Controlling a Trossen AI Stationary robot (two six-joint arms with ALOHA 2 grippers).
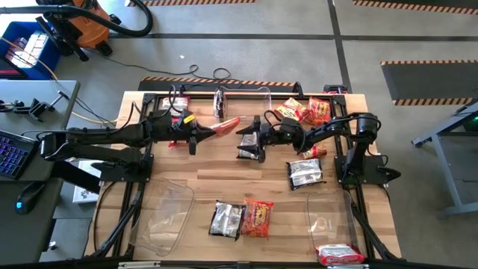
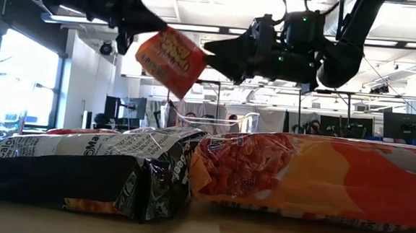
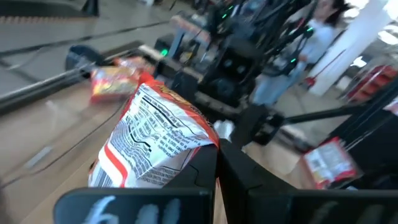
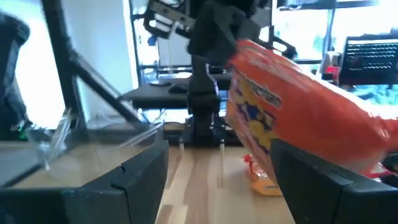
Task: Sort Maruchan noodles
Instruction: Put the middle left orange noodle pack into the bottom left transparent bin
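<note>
Crinkly glossy plastic over pale matt wood.

You see the orange-red packet (image 1: 224, 125) clamped in your left hand (image 1: 200, 135): shiny, wrinkled plastic film, its printed back catching light. Opposite it, your right hand (image 1: 250, 137) is matt black plastic, fingers spread. Below both hands, the bench (image 1: 209, 175) is light, smooth planked wood, and the bins (image 1: 163, 217) are clear, glossy plastic.

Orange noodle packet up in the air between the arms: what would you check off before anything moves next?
1. Grip: left end effector shut on orange packet: ok.
2. Packet lifted off the table: ok.
3. Receiver: right end effector open, facing the packet: ok.
4. Packet between its fingers: cannot tell.
5. Which clear bin it belongs in: cannot tell.
</note>
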